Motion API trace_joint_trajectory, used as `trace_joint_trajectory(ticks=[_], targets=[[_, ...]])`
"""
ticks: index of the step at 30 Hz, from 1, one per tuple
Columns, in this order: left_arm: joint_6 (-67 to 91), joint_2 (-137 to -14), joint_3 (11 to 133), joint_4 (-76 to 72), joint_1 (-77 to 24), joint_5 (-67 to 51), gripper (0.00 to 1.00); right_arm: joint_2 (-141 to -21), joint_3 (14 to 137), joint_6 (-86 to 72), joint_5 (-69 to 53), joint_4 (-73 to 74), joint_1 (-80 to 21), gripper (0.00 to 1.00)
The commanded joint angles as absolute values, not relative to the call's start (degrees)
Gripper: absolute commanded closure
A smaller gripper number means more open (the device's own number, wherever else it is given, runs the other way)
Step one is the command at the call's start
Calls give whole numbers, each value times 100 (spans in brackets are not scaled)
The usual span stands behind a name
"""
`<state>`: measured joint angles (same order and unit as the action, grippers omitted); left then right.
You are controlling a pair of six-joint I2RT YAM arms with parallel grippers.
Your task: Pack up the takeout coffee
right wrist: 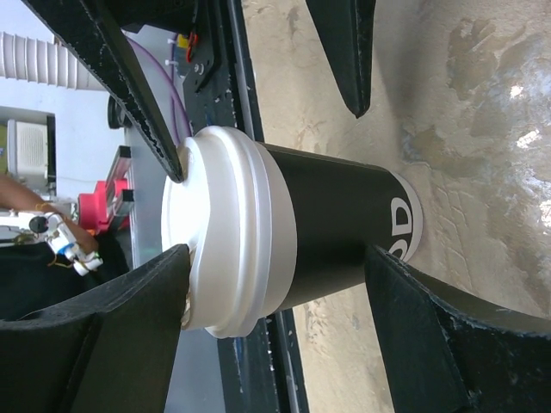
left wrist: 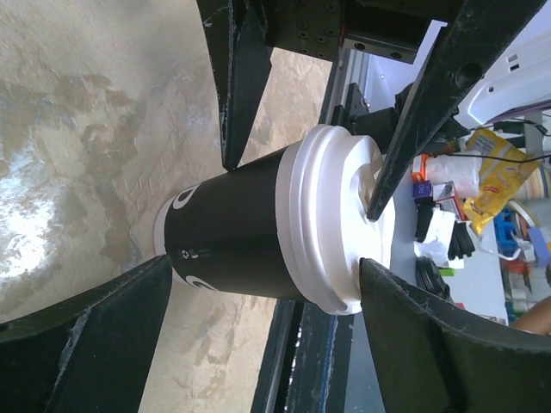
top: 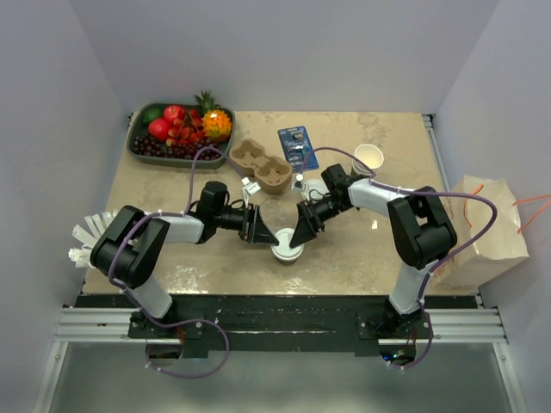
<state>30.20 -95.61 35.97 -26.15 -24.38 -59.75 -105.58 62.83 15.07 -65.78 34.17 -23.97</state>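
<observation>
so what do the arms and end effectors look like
left arm and right arm: black joints, light grey links, purple cables looped along them. left end effector and right end effector: matte black, two tapered wedge fingers each

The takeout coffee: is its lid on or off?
On. The white lid caps the takeout coffee in both wrist views.

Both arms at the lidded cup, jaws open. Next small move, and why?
Probably press the lid down with both grippers, to make sure it is tight on the takeout coffee. The lid looks seated in both wrist views, one right finger appears to sit on its top, and neither open gripper holds the cup, so it cannot go to the cup carrier yet.
</observation>
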Motion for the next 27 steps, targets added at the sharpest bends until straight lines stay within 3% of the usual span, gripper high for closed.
trace_joint_trajectory(ticks=[1, 8, 14, 22, 27], targets=[[2487, -9932, 3542, -2223, -2373, -4974, 10, -10600, 6064, 1995, -6081, 3234, -2347, 20], [2584, -9440, 3981, -2593, -2373, -5660, 9, -9985, 6748, 2417, -7153, 3901, -2250, 9], [2347, -9194, 4315, -2137, -2364, -5933, 7, -9853, 7145, 2663, -7278, 4552, -2110, 1], [2206, -8833, 4465, -1460, -2136, -5845, 7, -9440, 6470, 1109, -5557, 3481, -1530, 8], [1996, -8666, 4359, -1047, -2021, -5748, 7, -9413, 6197, 862, -5370, 3375, -1503, 14]])
